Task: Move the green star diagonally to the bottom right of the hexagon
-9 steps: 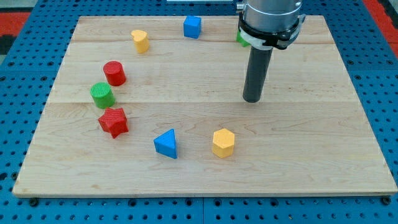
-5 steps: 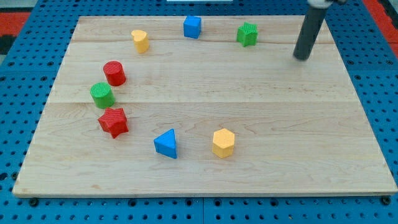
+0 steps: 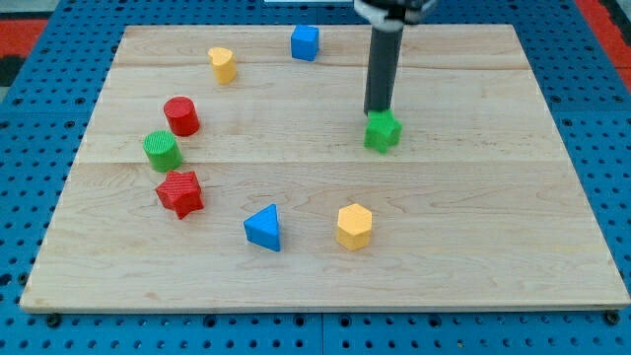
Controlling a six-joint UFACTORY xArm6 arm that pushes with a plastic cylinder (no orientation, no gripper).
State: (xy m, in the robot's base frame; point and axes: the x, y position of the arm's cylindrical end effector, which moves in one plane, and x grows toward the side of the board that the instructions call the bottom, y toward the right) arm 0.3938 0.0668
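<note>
My tip [image 3: 377, 111], a bare rod with no pincer and holding nothing, touches the green star-shaped block [image 3: 383, 131] at its 12 o'clock; the block sits at 1 o'clock of the yellow hexagonal block [image 3: 354, 226], its 4-to-5 o'clock goal unreached.

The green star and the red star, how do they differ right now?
The green star sits right of centre with my tip at its top edge; the red star sits at the view's left, untouched. The green star looks smaller than the red star. Both are ridged star blocks on the board.
</note>
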